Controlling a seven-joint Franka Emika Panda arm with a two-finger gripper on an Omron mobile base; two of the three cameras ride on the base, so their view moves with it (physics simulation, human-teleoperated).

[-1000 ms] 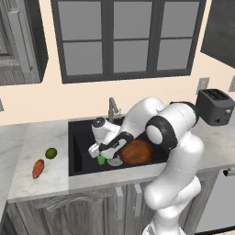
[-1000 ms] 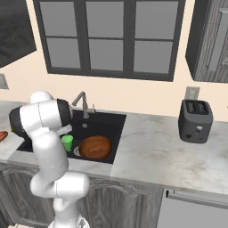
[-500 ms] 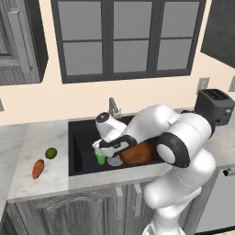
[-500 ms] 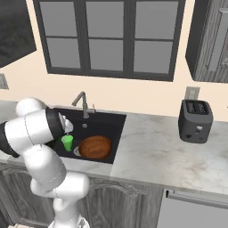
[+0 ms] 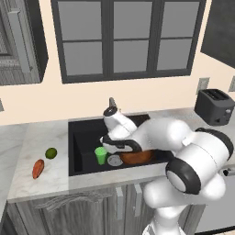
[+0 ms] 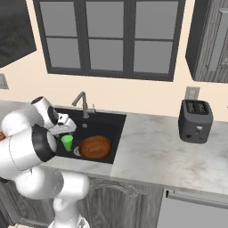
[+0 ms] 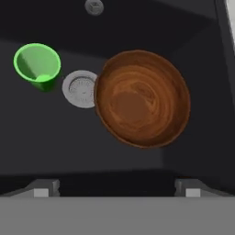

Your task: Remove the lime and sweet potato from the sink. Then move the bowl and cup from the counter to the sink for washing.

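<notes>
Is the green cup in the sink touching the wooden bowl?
Apart. In the hand view, the cup stands on one side of the silver drain and the bowl on the other.

Your arm (image 5: 183,151): glossy white rounded shells, dark grey-black bands at joints. Small light grey finger tips (image 7: 43,189) at hand view's bottom corners.

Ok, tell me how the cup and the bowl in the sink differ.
The cup is bright green, the bowl brown wood. The cup is narrow and tall for its width; the bowl is wide, shallow and much larger. The cup stands on one side of the drain, the bowl on the other, overlapping the drain's edge. Both sit open side up in the black sink, untouched.
</notes>
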